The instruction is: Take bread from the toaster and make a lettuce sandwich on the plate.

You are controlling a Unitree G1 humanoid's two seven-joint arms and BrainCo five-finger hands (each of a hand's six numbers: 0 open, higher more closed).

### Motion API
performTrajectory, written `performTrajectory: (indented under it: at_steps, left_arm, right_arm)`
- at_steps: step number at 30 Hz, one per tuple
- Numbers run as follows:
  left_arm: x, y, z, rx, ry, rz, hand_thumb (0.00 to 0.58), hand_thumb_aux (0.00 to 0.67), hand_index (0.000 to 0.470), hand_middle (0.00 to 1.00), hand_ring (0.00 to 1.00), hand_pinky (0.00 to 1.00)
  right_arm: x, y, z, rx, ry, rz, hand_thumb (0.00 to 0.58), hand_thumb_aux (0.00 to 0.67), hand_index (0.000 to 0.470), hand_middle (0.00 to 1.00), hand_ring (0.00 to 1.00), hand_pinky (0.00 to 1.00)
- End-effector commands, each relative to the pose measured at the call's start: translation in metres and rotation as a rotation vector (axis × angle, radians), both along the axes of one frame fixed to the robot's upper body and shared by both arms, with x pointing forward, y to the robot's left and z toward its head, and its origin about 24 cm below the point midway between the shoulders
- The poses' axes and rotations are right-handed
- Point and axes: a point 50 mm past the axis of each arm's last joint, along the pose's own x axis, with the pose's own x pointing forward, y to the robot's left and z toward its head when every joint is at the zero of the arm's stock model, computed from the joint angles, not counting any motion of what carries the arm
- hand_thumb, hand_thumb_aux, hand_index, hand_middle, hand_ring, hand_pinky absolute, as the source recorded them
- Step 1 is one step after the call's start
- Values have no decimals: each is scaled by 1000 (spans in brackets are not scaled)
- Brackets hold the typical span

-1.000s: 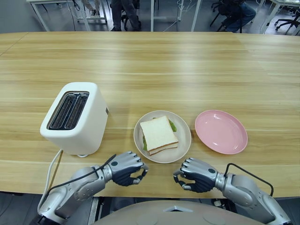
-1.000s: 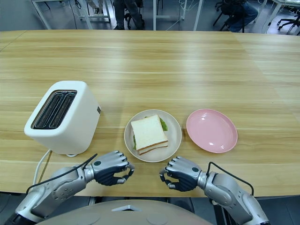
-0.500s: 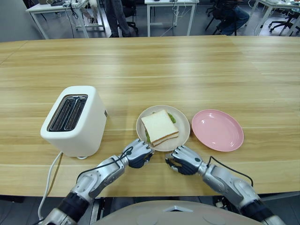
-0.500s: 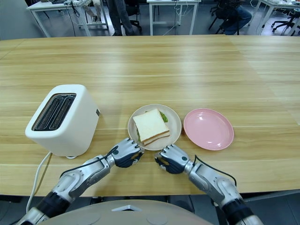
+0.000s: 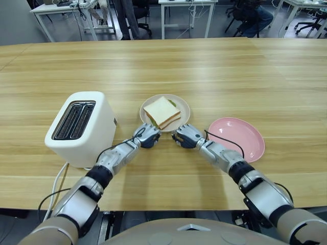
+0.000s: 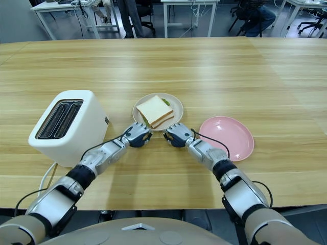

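A sandwich of two white bread slices with green lettuce peeking out at its far side lies on a beige plate at mid-table. My left hand rests with curled fingers at the plate's near-left rim. My right hand is curled the same way at the near-right rim. Both fists sit on the table against or just short of the rim, holding nothing. The white toaster stands to the left, its two slots dark with no bread showing.
An empty pink plate lies right of the beige plate, close to my right forearm. The toaster's cord runs off the near table edge. Bare wooden tabletop stretches far behind the plates; chairs and desks stand beyond the table.
Both arms have stretched forward from the near edge. The beige plate with the sandwich has slid away from me and a little left, ahead of the fists. Toaster and pink plate stay put.
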Motion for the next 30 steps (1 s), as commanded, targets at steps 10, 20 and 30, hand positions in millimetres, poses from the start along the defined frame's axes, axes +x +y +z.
performTrajectory:
  at_steps: [10, 20, 30]
  left_arm:
    - [25, 22, 13, -19, -76, 88, 580, 670, 460, 1000, 1000, 1000]
    - [-56, 33, 94, -840, -217, 31, 0, 0, 0, 0, 0, 0]
    - [-130, 52, 72, -1394, 228, -72, 0, 0, 0, 0, 0, 0]
  right_arm:
    - [17, -4, 19, 76, -87, -23, 580, 670, 460, 1000, 1000, 1000]
    - [-42, -60, 95, 876, -84, 6, 0, 0, 0, 0, 0, 0]
    - [-110, -85, 61, 1203, 261, -33, 0, 0, 0, 0, 0, 0]
